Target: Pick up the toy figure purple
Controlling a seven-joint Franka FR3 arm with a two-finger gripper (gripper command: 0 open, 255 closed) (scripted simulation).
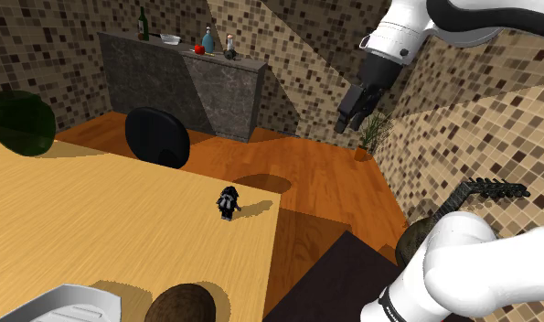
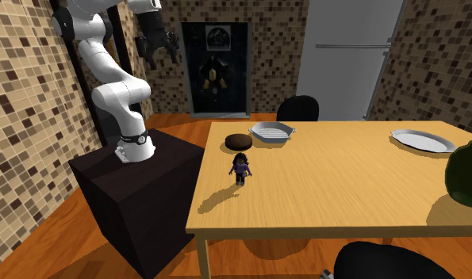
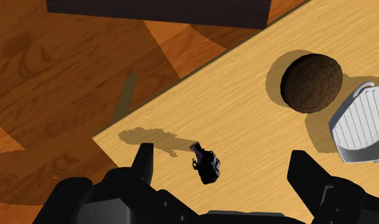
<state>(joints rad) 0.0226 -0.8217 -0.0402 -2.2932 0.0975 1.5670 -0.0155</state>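
Black fingers (image 3: 145,164) stand spread and empty, high up. Well below, sighted between them, the small toy figure (image 3: 206,167) stands upright near the worktop (image 3: 258,121) corner, likely calling for a move sideways over the table as well as down.

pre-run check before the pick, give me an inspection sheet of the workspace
surface: wooden table, light grain
job's things: toy figure upright near the table edge by the stand, untouched
clutter: brown round lump, grey dish, plate, dark green object
grippers: gripper open, raised high, holding nothing
cables: nothing seen
surroundings: mosaic walls, wood floor, black chairs, counter with bottles
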